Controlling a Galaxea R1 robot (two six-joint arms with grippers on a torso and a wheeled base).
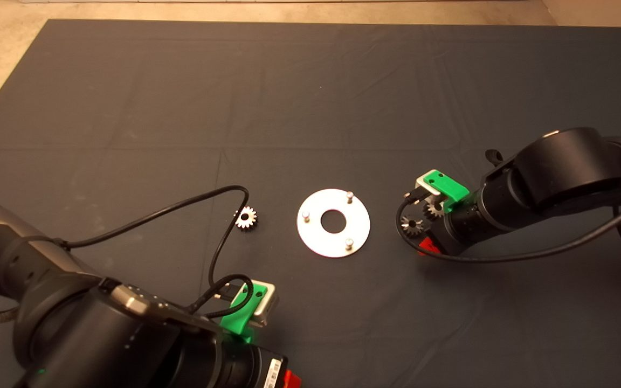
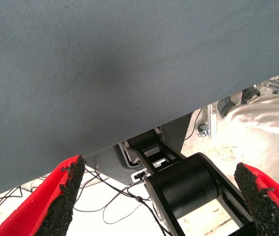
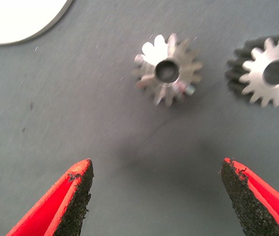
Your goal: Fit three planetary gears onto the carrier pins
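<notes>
Planetary gears lie flat on the dark mat [image 1: 310, 97] — none sits on a pin. One gear [image 1: 246, 218] rests alone to the left of the silver disc [image 1: 316, 237], partly crossed by a black cable [image 1: 143, 215] that loops from the left arm. The other two lie right of the disc, close together under the right arm's wrist: one [image 1: 412, 224] nearer the disc, the other [image 1: 433, 209] just beside the green bracket. In the right wrist view the same pair shows clearly — a bright gear [image 3: 167, 70] with its bore facing up and a second gear [image 3: 266, 71] near it, apart, not touching.

The disc lies in the middle of the mat, its round centre hole open, and the three carrier pins [image 1: 349, 196] stand upright around it, all bare.

The right gripper [image 3: 156, 196] hovers over the mat beside the two gears, its red fingers [image 3: 75, 196] spread wide with nothing between the pads. The left gripper [image 2: 159, 196] is parked at the mat's near left edge, fingers likewise apart and empty; its wrist view looks past the mat edge to cables, a black arm joint and a person's leg [image 2: 267, 113].

A small white label shows on the left arm's wrist; its print is too small to read.
</notes>
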